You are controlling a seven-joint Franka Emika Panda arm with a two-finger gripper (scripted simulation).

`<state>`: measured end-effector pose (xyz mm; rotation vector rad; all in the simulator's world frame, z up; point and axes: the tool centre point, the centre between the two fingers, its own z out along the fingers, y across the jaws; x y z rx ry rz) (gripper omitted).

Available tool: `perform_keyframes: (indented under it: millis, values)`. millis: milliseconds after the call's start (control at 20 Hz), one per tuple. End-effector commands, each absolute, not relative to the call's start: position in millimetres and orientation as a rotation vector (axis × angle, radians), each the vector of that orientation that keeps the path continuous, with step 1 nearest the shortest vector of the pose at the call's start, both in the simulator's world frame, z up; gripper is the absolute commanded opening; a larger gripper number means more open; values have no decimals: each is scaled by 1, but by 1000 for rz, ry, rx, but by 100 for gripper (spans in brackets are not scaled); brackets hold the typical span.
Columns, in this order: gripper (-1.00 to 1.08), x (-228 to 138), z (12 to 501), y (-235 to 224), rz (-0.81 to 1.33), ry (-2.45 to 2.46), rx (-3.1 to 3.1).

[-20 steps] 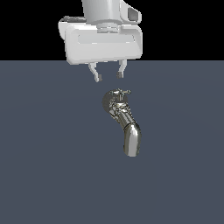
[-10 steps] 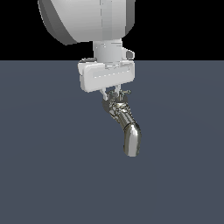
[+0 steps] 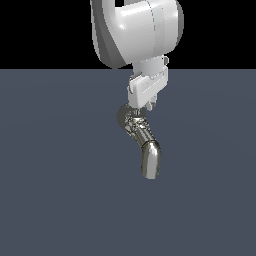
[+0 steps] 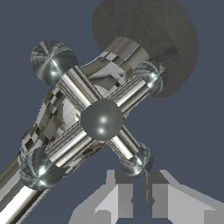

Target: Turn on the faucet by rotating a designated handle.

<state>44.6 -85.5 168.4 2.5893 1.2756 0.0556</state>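
The chrome faucet stands on the dark floor, its thick curved spout pointing toward the camera. My gripper hangs right over its valve body and hides most of the handle in the exterior view. In the wrist view the cross-shaped handle fills the picture, with four thin arms ending in balls. My gripper sits just beside the ball of one arm. Its two fingers are drawn almost together with nothing between them. The round base plate shows behind the handle.
The flat dark grey floor lies around the faucet. The white arm and wrist rise above the faucet in the exterior view.
The hand came down from above onto the handle and turned about its axis. Its fingers, spread apart earlier, have closed together. The faucet has not moved.
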Motion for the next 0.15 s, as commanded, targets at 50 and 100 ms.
perform_keyframes:
  millis: [50,100]
  values:
    - [-59,73,170,1,129,1493,2440]
    - [-59,73,170,1,128,1492,2441]
